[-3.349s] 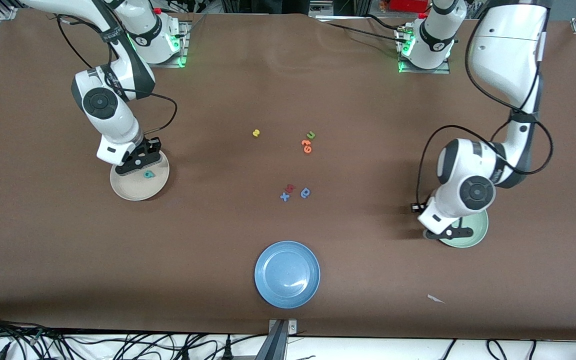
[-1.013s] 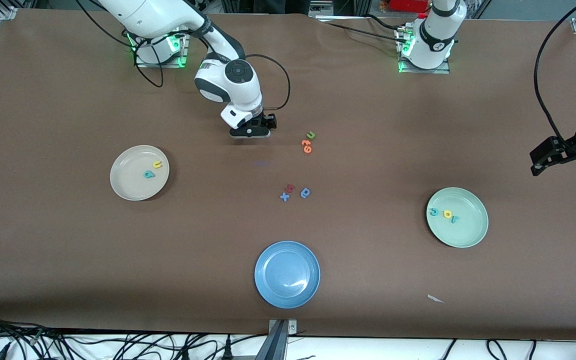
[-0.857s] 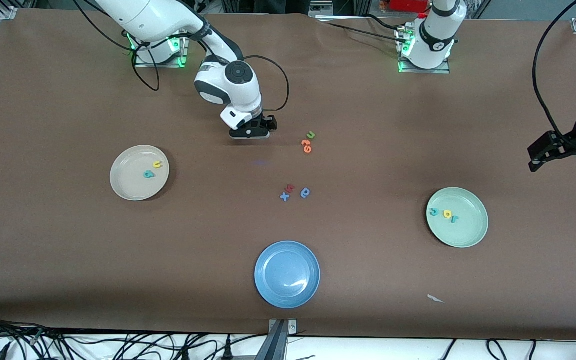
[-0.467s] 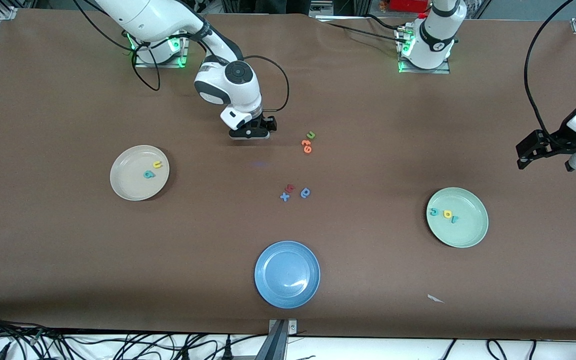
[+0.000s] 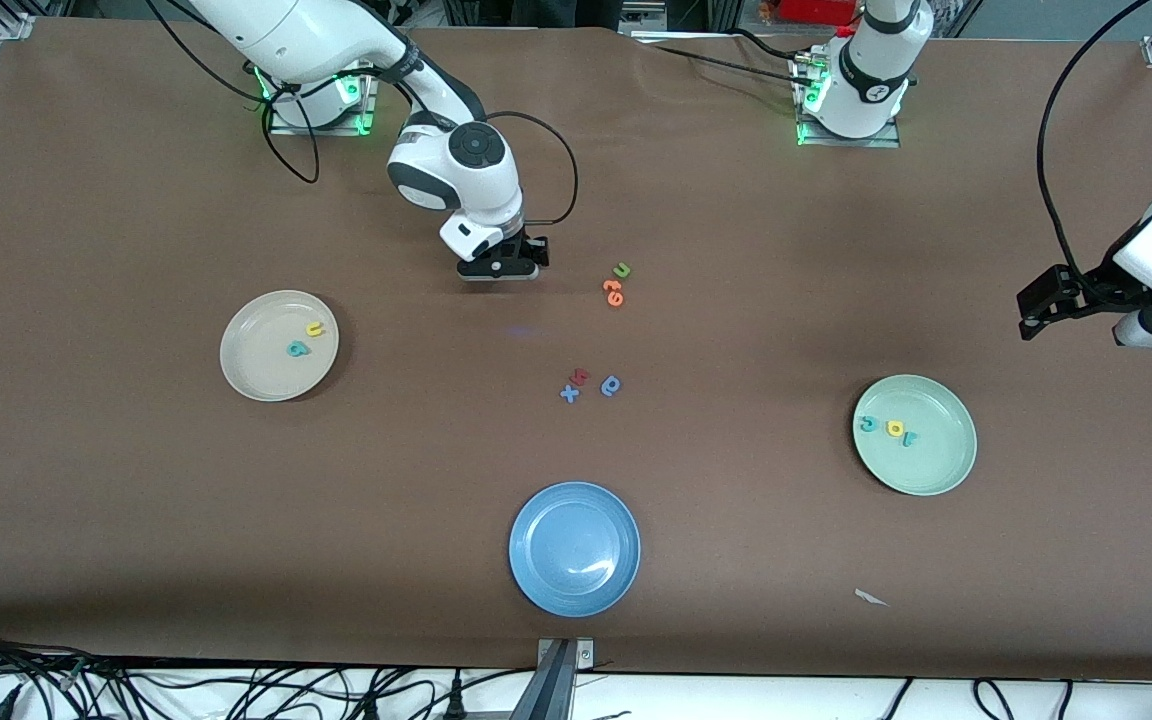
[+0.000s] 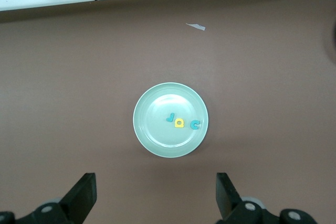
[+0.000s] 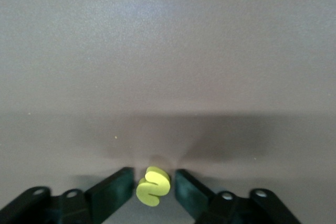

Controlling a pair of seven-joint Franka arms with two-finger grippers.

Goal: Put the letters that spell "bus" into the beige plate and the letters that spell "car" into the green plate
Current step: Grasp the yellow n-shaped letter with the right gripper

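Observation:
A yellow "s" (image 7: 154,186) lies on the brown table, hidden under my right hand in the front view. My right gripper (image 5: 499,268) is down on the table there, fingers closed in on the "s" from both sides. The beige plate (image 5: 256,372) holds a yellow "u" (image 5: 315,329) and a teal "b" (image 5: 297,348). In the green plate (image 5: 939,470) lie a teal "c" (image 5: 868,424), a yellow "a" (image 5: 896,429) and a teal "r" (image 5: 911,438). My left gripper (image 5: 1036,308) hangs open and empty in the air, over the table by the green plate (image 6: 157,132).
A green "u" (image 5: 621,269) and orange letters (image 5: 613,291) lie beside my right gripper, toward the left arm's end. Nearer the camera sit a blue "x" (image 5: 569,393), a red letter (image 5: 581,376) and a blue rounded letter (image 5: 611,385). A blue plate (image 5: 539,520) stands near the front edge.
My right gripper's fingers have closed in on the yellow "s" after the hand came over from the beige plate. The left arm has risen from the green plate and moved out toward the table's end, gripper now open.

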